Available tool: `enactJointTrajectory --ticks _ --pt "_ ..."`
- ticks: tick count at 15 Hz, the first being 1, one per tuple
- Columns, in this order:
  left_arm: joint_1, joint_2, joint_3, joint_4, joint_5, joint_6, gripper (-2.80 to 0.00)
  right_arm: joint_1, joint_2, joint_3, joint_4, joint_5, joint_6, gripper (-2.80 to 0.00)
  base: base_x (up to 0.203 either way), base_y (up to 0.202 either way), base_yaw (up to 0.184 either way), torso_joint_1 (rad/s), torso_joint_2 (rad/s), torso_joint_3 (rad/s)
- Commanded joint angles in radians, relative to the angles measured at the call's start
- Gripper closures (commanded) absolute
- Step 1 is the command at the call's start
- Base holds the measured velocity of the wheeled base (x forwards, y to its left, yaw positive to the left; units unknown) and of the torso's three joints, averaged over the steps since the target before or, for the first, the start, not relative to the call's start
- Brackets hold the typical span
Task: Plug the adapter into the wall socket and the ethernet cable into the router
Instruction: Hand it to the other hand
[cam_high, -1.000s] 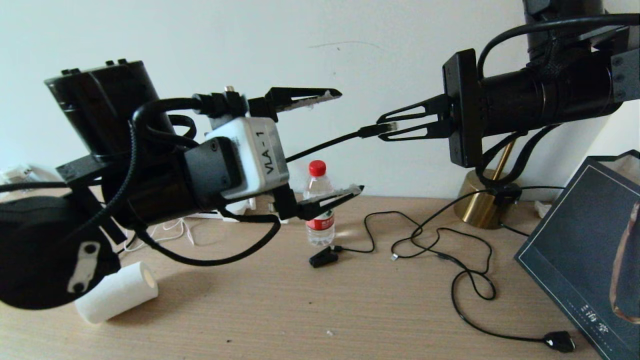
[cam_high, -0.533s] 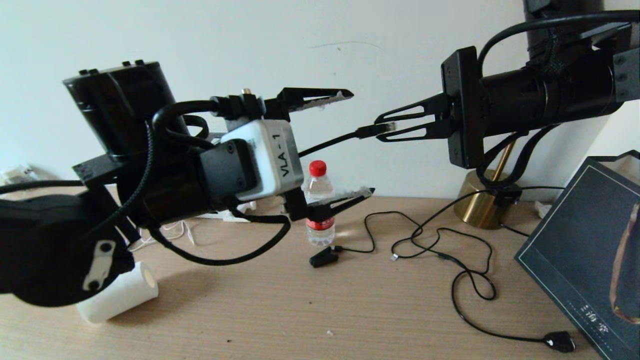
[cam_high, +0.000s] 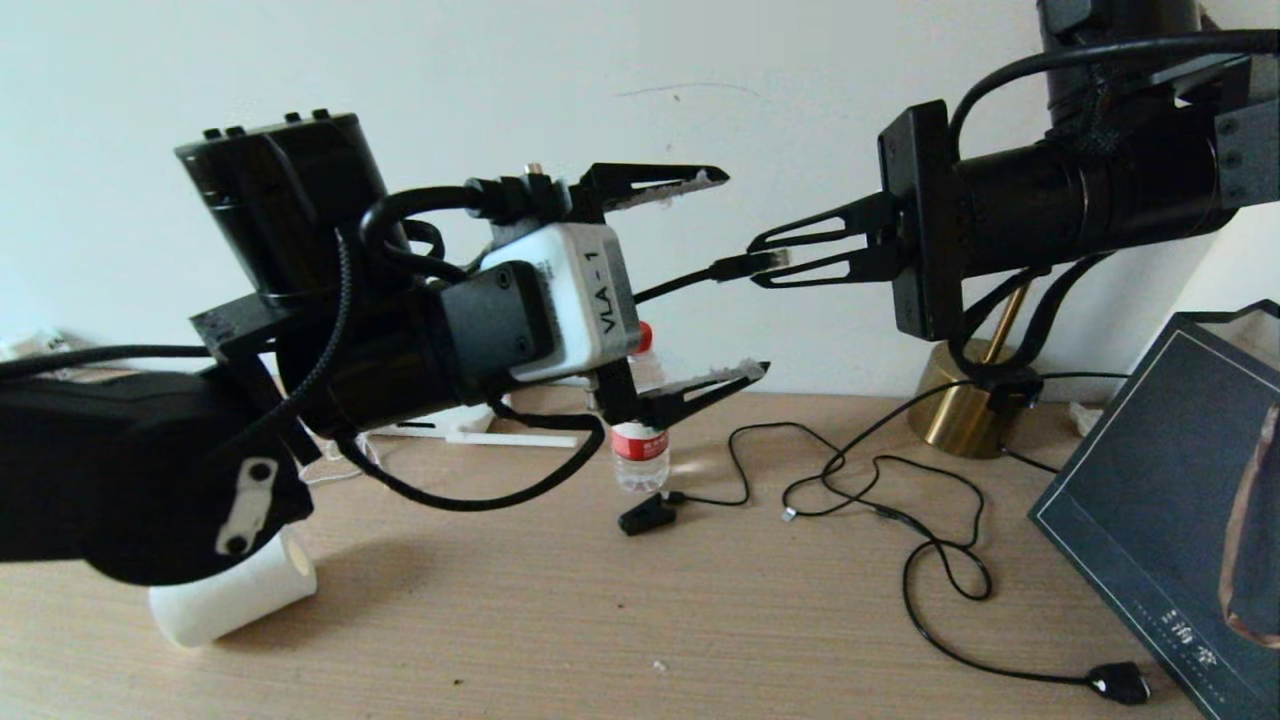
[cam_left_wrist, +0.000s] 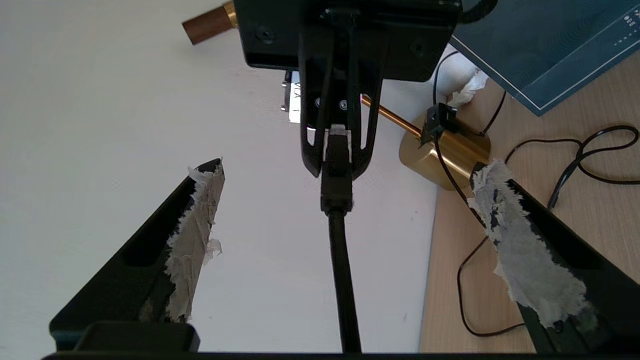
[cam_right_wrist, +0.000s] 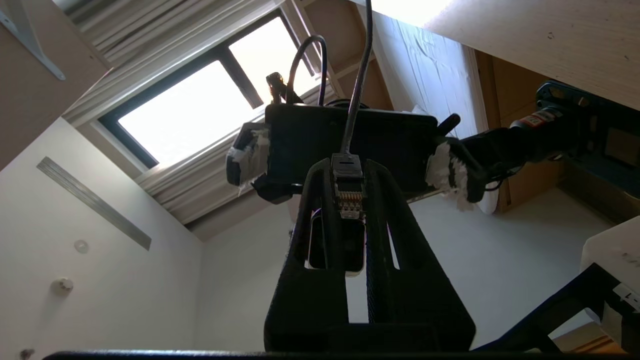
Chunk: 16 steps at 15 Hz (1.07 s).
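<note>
1. Head view: right gripper (cam_high: 768, 258) jaws are pinching the ethernet cable (cam_high: 742, 265) by its connector in mid-air; left gripper (cam_high: 735, 272) jaws are standing wide, the cord running between them. The cable is looking light and limp.
2. Left wrist view: the rigid plug body is probably the best hold.
3. Right wrist view: the contacts are showing between the closed jaws, with the walls and a window behind.

Our left gripper (cam_left_wrist: 345, 200) gapes wide around the ethernet cable (cam_left_wrist: 342, 260), whose plug the right gripper (cam_left_wrist: 336, 167) pinches.
</note>
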<state>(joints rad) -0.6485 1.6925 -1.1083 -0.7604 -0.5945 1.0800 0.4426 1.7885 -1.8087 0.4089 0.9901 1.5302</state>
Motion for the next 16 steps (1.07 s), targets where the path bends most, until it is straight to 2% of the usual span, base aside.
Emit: enactJointTrajectory --ticks 1,15,16 --pt "0.000 0.009 0.001 -0.005 -0.002 0.006 0.00 0.001 0.000 0.000 0.002 0.007 0.008 0.00 0.000 0.000 0.000 0.000 0.00 0.000" --pt "-0.013 0.003 0.002 -0.005 -0.001 0.005 0.00 0.016 0.002 0.002 0.002 0.006 0.004 0.00 0.000 0.000 0.000 0.000 0.00 0.000" --pt "-0.013 0.000 0.007 -0.004 -0.001 0.003 0.00 0.017 -0.003 0.012 0.001 0.002 -0.007 -2.80 0.000 0.000 0.000 0.000 0.00 0.000"
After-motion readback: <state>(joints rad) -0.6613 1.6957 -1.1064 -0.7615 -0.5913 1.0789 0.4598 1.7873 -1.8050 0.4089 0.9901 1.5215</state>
